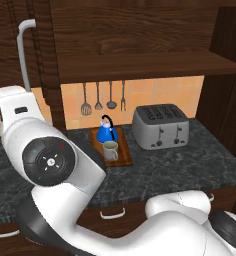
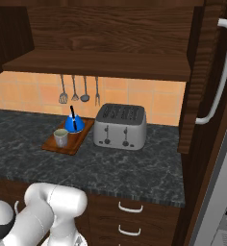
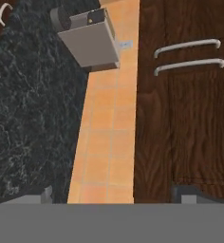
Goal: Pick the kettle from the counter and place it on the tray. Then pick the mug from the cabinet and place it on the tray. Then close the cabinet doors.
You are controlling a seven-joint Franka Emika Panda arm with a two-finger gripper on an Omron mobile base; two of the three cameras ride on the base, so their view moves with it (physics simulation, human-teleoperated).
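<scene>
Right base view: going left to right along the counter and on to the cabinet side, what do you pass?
Mug on the tray → kettle on the same tray → toaster → open cabinet door with its grey bar handle.

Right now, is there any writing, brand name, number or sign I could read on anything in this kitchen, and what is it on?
No readable text anywhere.
Toaster: small dark marks on its front, too small to read.
Grey box on the counter in the hand view: a tiny yellow spot, no letters.
Kettle, mug, tray, cabinet doors: plain, no labels.
</scene>
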